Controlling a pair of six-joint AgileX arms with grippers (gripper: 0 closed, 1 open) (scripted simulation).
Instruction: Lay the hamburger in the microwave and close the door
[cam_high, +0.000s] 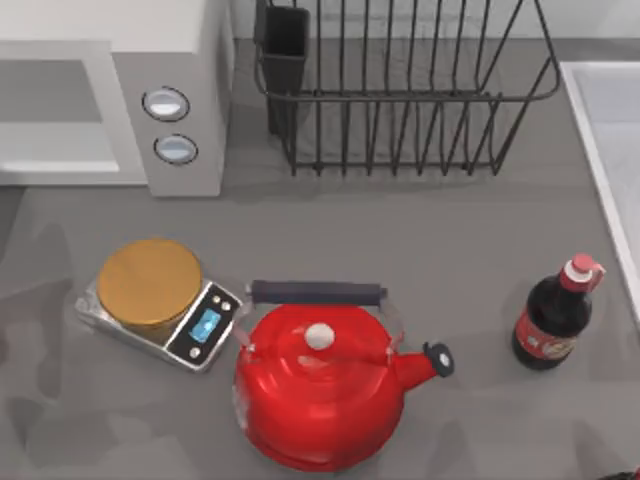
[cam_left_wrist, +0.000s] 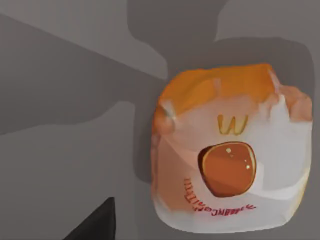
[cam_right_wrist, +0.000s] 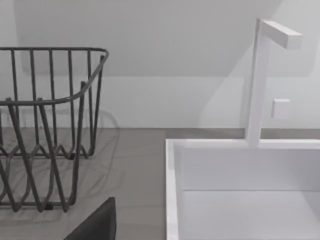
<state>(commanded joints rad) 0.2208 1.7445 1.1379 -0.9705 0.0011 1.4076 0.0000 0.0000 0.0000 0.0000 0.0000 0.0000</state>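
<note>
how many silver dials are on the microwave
2. Both sit on the microwave front panel at the top view's upper left, stacked one above the other: the upper dial and the lower dial, just left of the black dish rack.

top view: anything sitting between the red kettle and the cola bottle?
No. In the top view the stretch from the red kettle to the cola bottle is bare grey table; the kettle's black-tipped spout points toward the bottle.

A grey table is carrying a microwave, rack, scale, red kettle, bottle and hamburger.
</note>
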